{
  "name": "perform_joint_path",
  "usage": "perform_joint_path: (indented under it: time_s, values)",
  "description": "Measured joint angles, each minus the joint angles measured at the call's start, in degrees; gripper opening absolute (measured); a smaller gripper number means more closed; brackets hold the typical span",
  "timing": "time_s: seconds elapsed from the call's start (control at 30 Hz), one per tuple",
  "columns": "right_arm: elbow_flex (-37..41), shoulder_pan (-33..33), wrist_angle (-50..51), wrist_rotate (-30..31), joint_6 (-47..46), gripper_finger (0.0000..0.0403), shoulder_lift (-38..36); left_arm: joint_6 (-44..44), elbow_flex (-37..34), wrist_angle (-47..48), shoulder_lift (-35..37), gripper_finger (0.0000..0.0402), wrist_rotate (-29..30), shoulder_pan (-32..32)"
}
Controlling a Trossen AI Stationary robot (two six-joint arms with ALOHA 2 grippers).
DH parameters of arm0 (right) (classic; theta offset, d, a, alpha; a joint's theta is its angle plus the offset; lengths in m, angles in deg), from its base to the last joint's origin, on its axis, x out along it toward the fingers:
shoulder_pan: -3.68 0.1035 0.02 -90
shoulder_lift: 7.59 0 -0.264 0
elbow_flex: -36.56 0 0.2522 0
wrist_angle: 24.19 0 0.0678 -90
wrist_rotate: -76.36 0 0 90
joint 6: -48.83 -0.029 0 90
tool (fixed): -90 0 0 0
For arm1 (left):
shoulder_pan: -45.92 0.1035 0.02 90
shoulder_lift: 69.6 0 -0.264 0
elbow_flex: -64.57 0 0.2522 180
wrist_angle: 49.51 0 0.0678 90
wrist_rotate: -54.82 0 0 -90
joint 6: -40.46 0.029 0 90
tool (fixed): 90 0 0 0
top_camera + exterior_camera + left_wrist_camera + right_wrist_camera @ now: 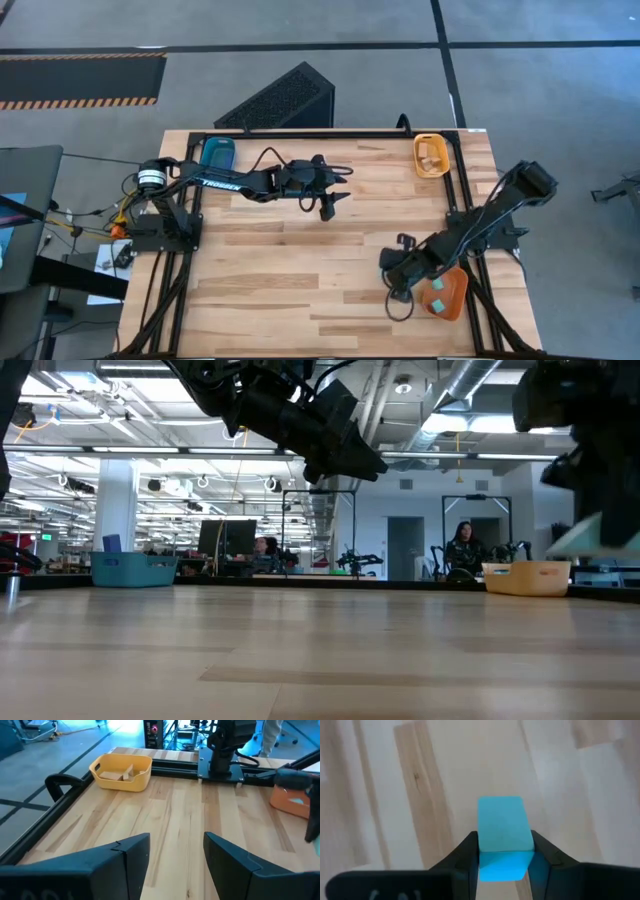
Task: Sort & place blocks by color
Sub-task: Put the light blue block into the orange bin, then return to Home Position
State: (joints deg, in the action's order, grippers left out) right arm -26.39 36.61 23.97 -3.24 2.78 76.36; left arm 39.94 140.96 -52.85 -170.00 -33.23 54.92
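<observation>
My right gripper (503,865) is shut on a light cyan cube (502,827) and stands over the table's near right part, just left of the orange tray (455,295). Two more cyan cubes (438,286) lie in that tray. Pale tan wooden pieces (122,774) lie in the yellow tray (142,779) at the far right corner. My left gripper (175,860) is open and holds nothing, raised over the table's middle (335,195). The blue tray (217,152) sits at the far left corner; what it holds does not show. My right gripper pinches the cyan cube between its two fingers (465,857), one on each of two opposite side faces (485,832). The fingers point down at the table top. The cube sticks out past the fingertips, with bare wood showing all round it.
A black frame rail (60,787) runs along the table's edges. The right arm's base (220,760) stands at the right edge between the yellow and orange trays. Bare wood (290,280) lies across the middle and near left of the table. People sit in the room beyond (465,550).
</observation>
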Motion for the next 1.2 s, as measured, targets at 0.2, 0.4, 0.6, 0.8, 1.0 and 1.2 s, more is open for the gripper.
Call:
perform_joint_path:
  time_s: [0.2,0.4,0.6,0.8,1.0,1.2]
  values:
    - [0.0,3.16,12.2,-1.46,-7.76,0.0118,-10.58,-3.35,0.0,-0.51,0.0,0.0174,0.02,0.42]
    - [-0.01,13.19,22.65,-7.73,-21.43,0.0118,-17.42,-8.09,-0.01,-1.92,0.0,0.0174,-0.1,0.34]
    - [-0.02,25.09,21.68,-9.02,-34.66,0.0118,-18.18,-12.17,-0.02,-6.72,0.0,0.0174,-0.04,0.34]
    - [0.0,32.29,20.7,-5.77,-42.54,0.0118,-11.89,-12.96,-0.02,-6.85,0.0,0.0172,3.65,0.29]
    - [0.02,34.21,19.13,-2.71,-54.41,0.0189,-5.54,-11.84,-0.04,-13.53,1.2,0.0119,4.35,-0.44]
    - [0.0,33.45,18.53,4.69,-57.89,0.0304,-5.87,-8.39,-0.04,-13.95,5.2,0.0027,5.42,-0.36]
